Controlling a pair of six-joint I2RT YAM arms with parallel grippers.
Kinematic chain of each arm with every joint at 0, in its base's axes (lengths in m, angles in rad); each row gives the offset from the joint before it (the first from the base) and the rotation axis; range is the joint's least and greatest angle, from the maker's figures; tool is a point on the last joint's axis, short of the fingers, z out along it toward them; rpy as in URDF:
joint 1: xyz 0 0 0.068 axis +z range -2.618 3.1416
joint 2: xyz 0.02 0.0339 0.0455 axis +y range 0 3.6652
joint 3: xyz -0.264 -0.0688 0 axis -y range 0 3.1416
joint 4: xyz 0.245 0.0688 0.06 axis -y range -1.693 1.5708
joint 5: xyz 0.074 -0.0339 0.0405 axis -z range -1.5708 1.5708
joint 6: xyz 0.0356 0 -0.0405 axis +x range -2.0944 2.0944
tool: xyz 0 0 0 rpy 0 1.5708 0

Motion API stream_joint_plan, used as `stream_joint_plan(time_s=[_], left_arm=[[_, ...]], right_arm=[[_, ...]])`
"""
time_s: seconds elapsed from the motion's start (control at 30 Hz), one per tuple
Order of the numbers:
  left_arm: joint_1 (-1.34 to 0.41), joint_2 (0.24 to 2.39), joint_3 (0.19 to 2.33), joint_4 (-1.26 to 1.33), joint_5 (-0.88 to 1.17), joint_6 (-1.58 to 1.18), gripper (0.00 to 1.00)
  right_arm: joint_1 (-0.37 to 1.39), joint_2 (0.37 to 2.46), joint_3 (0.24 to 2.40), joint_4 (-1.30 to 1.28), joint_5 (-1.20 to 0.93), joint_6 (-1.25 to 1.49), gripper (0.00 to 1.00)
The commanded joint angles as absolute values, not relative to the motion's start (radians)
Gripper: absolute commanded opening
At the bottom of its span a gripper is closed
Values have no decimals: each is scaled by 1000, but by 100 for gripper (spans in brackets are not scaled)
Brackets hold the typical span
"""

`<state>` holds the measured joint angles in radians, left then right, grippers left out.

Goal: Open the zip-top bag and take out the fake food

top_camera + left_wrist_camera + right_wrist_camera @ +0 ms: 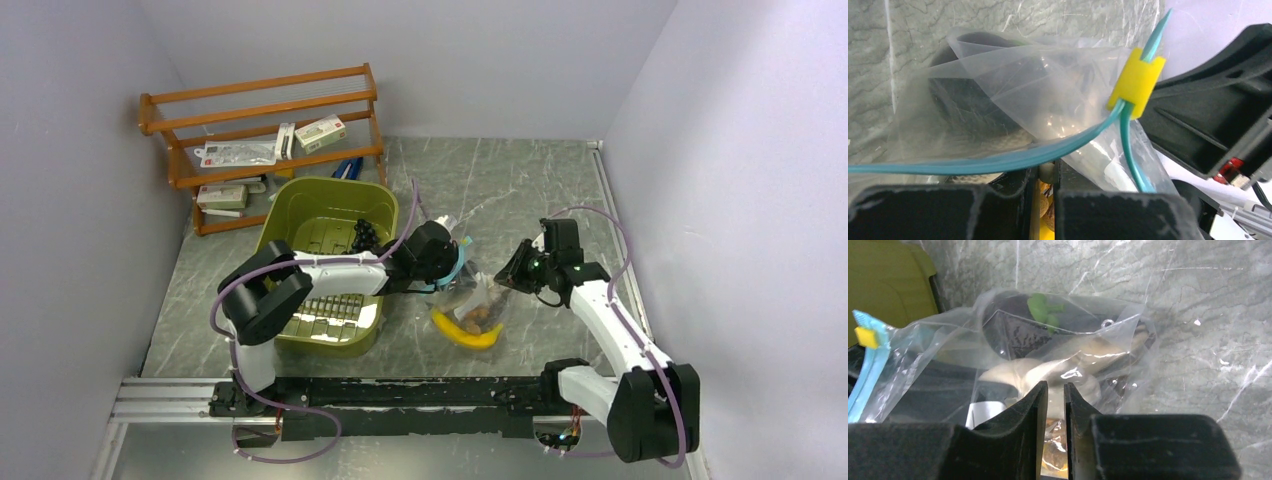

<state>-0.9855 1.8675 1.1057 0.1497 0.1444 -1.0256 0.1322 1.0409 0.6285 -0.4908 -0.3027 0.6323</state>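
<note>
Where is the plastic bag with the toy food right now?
In the overhead view, the zip-top bag is mid-table, just right of the green bin. It is held between the left gripper and the right gripper, both pinching its plastic.

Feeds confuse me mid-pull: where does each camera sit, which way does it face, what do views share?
Top external: above and behind the bases, looking down on the table; both arms show, left pincer and right pincer at the zip-top bag.
Left wrist: on the left arm, looking along its fingers at the bag's mouth and yellow slider.
Right wrist: on the right arm, looking past its fingers through the bag to the table.
Shared: both wrist views catch the slider.
</note>
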Motion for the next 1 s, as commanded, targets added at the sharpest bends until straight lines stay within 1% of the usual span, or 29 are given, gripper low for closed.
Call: stream_joint_plan(time_s=[0.0,0.03,0.13,0.23,0.27,0.37,0.4,0.43,0.53,0.57,0.63,0.77,0.87,0.97], left_arm=[[-985,1832,1103,145,198,-1004,13],[-986,1835,1091,173,214,-1013,19],[-986,1856,1088,221,244,-1034,39],[-985,1889,1109,245,270,-1048,61],[-985,1900,1116,258,279,-1053,66],[-987,1922,1133,268,291,-1062,68],[-986,1926,1132,270,289,-1068,66],[-987,1925,1125,271,287,-1071,62],[-986,1905,1092,276,268,-1080,33],[-987,1895,1080,278,261,-1082,26],[-986,1875,1066,268,244,-1077,18],[-985,1844,1054,241,222,-1061,8],[-986,1829,1053,225,223,-1049,7],[-985,1815,1057,211,252,-1033,7]], right_arm=[[135,1103,635,-447,-325,623,22],[135,1118,628,-437,-337,618,25],[139,1166,607,-418,-363,603,30],[143,1182,580,-401,-376,600,31],[144,1183,571,-393,-385,600,31],[145,1174,546,-379,-409,601,31],[146,1167,539,-378,-413,603,31],[146,1157,531,-379,-412,606,31],[145,1130,532,-402,-384,607,31],[146,1120,535,-412,-375,607,31],[145,1102,545,-432,-360,605,32],[145,1081,565,-463,-357,590,34],[146,1067,576,-497,-350,580,35],[146,1054,569,-509,-327,576,39]])
